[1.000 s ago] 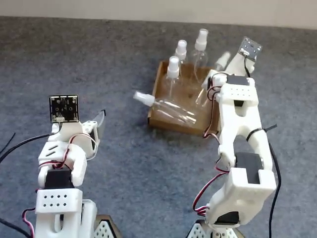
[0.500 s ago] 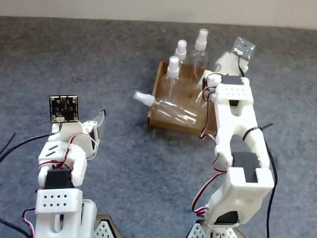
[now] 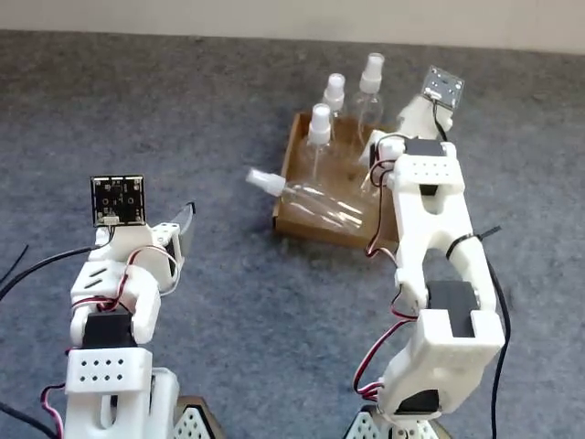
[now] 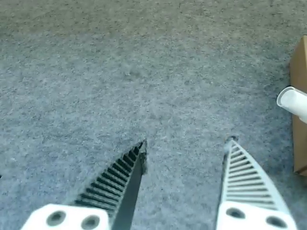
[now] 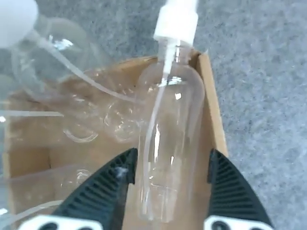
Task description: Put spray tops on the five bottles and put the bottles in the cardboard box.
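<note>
The cardboard box (image 3: 291, 163) lies on the grey carpet with three clear bottles standing in it, each with a white spray top (image 3: 320, 121). A fourth bottle (image 3: 306, 197) lies across the box's left wall, its top sticking out (image 4: 292, 102). My right gripper (image 5: 172, 155) is over the box's right side, open around the base of a fifth bottle (image 5: 169, 124). That bottle leans along the box wall (image 5: 211, 115), its spray top (image 5: 176, 20) pointing away. My left gripper (image 4: 184, 143) hangs open over bare carpet, left of the box.
The right arm (image 3: 430, 210) covers the box's right edge in the high view. Grey carpet (image 3: 183, 110) spreads around the box on every side. The box wall's corner (image 4: 301, 72) shows beside the left gripper.
The right arm has swung a little to the left over the box's right side. The left arm has not moved.
</note>
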Controlling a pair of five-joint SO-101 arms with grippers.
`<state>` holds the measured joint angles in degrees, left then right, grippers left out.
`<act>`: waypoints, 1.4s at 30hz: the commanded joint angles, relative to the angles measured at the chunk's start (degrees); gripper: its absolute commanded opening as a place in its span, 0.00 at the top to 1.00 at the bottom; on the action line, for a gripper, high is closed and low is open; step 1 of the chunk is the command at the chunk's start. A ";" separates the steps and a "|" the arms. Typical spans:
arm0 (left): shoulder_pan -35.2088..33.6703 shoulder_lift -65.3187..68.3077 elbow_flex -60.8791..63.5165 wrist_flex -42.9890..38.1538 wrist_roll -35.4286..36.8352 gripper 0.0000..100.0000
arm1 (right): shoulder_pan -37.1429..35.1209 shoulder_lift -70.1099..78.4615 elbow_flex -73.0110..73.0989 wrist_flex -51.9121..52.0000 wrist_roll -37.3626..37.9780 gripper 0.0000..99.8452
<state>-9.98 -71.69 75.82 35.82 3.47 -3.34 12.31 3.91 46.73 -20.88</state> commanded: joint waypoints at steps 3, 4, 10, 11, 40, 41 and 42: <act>-0.57 -0.13 -0.31 -1.49 -0.18 0.77 | -0.92 -0.31 -2.86 -0.66 0.62 0.72; -0.57 -0.13 -0.31 -1.49 -0.18 0.77 | -0.92 -0.31 -2.86 -0.66 0.62 0.72; -0.57 -0.13 -0.31 -1.49 -0.18 0.77 | -2.15 -0.22 -2.86 -0.66 0.70 0.72; -0.57 -0.13 -0.31 -1.49 -0.18 0.77 | -2.07 -0.22 -2.95 -0.66 0.70 0.72; -0.57 -0.13 -0.31 -1.49 -0.18 0.77 | -1.98 3.21 -2.59 -1.54 3.69 0.79; -0.57 -0.13 -0.31 -1.49 -0.18 0.77 | -2.07 3.21 -2.59 -1.54 3.52 0.79; -0.57 -0.13 -0.31 -1.49 -0.18 0.77 | -2.07 3.21 -2.59 -1.54 3.52 0.79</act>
<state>-9.98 -71.69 75.82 35.82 3.47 -4.57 15.56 2.59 46.11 -18.07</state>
